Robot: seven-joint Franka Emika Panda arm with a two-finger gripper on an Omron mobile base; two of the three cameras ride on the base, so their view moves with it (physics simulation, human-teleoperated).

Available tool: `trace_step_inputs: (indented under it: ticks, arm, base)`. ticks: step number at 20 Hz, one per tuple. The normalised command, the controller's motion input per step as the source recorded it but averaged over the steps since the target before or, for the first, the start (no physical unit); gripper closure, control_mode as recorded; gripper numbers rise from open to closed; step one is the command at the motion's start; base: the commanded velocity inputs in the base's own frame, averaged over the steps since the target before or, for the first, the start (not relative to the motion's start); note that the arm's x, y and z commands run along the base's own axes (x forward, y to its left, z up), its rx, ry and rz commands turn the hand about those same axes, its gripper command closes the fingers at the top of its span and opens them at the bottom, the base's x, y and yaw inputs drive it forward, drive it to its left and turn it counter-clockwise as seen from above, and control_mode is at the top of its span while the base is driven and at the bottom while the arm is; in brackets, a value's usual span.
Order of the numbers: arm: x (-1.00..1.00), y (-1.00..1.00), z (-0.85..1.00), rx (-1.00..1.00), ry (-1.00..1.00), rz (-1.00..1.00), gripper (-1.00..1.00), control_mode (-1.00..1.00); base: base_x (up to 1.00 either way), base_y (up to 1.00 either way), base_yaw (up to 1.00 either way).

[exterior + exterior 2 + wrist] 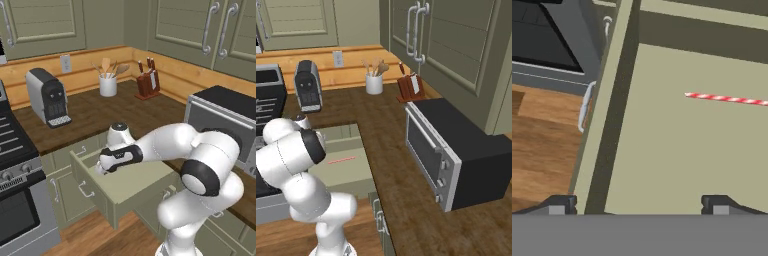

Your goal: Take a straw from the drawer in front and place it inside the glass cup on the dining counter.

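From my station, hand view reading left to right: wood floor, then the drawer's (619, 100) front wall under my left fingertip, then the straw (727, 99) flat on the drawer floor, well off to the right of the end effector (638, 204), which is wide open and empty. My worry is that descending from here lands one finger on that wall, or the thin straw rolls off when pinched. Room is open rightward over the bare drawer floor; walls bound it.
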Motion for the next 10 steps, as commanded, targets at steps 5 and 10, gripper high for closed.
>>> trace_step_inputs:
  ticks: [5,10]
  arm:
    - [0.53,0.04,-0.29,0.04,0.15,0.00,-1.00,-1.00]
    - [0.19,0.24,-0.39,0.00,0.04,0.00,-1.00,-1.00]
  base:
    - [0.00,0.00,0.00]
    - [0.00,0.00,0.00]
